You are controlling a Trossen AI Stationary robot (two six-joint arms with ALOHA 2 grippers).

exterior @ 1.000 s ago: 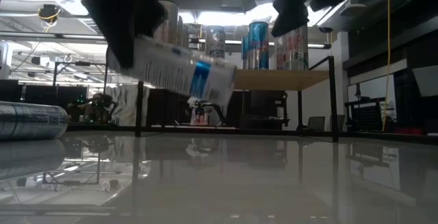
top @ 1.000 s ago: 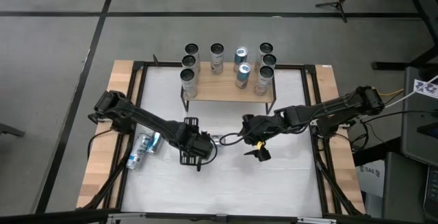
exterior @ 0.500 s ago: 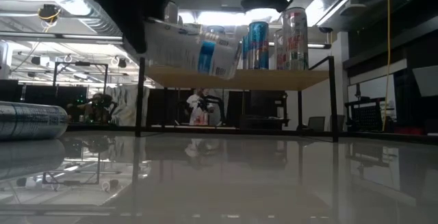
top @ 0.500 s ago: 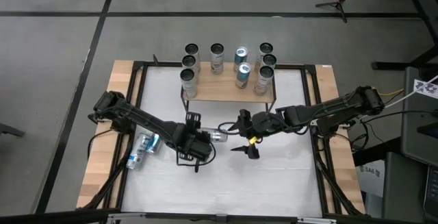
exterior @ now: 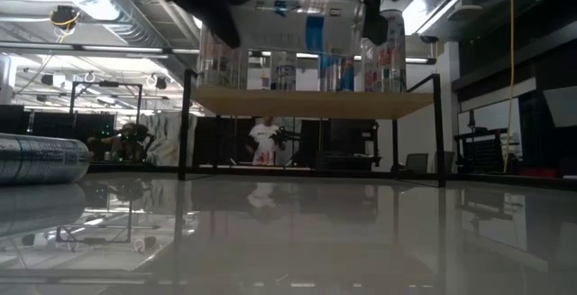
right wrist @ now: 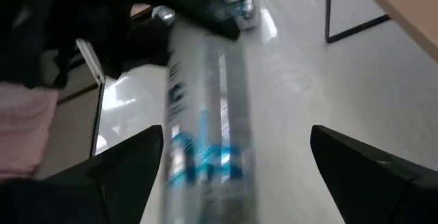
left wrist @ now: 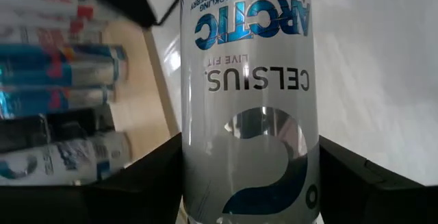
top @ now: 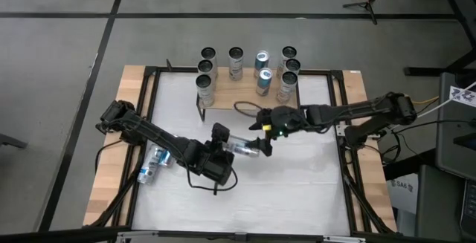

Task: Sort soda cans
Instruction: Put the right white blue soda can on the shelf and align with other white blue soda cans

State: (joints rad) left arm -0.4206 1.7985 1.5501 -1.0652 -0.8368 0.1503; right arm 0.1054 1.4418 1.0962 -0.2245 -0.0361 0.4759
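While it lies level in the air above the middle of the table (top: 297, 198), the held can (top: 239, 147) shows a slim silver body with blue lettering and a blue swirl; the left gripper (top: 225, 148) is clamped on one end of it; the right gripper (top: 262, 145) stands with its fingers spread wide around the other end, not visibly pressing it; nine cans stand upright on the wooden shelf (top: 245, 99) along the table's far edge, three at the shelf's left end, three in the middle, three at its right end; two more cans (top: 153, 160) lie on their sides at the table's left edge.
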